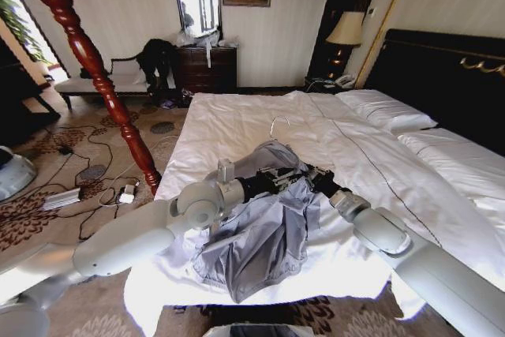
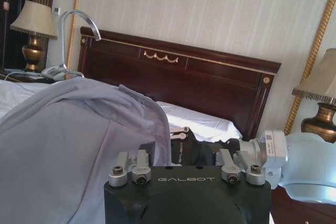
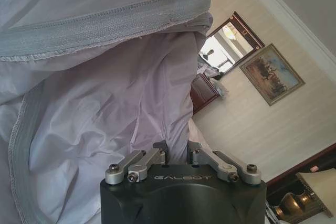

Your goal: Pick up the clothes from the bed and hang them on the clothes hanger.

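The clothes (image 1: 260, 234), a light grey-blue shirt, lie bunched near the front edge of the bed (image 1: 237, 116), with the upper part lifted off the white duvet. My left gripper (image 1: 278, 179) reaches in from the left and is half open at the raised fabric. Directly opposite, my right gripper (image 1: 309, 175) comes from the right, shut on the same edge. In the left wrist view the shirt (image 2: 63, 145) drapes beside the right gripper (image 2: 181, 148). The clothes hanger's pale hook (image 1: 278, 122) pokes out beyond the shirt's top and stands up above it in the left wrist view (image 2: 79, 22). Fabric (image 3: 89, 108) hangs over the right gripper (image 3: 176, 150).
A red turned wooden post (image 1: 95, 61) stands left of the bed, with cables (image 1: 87, 171) on the carpet. A black garment heap (image 1: 155, 57) lies on a bench by the dresser (image 1: 205, 69). The dark headboard (image 1: 442, 76), pillows (image 1: 387, 108) and a lamp (image 1: 345, 31) are on the right.
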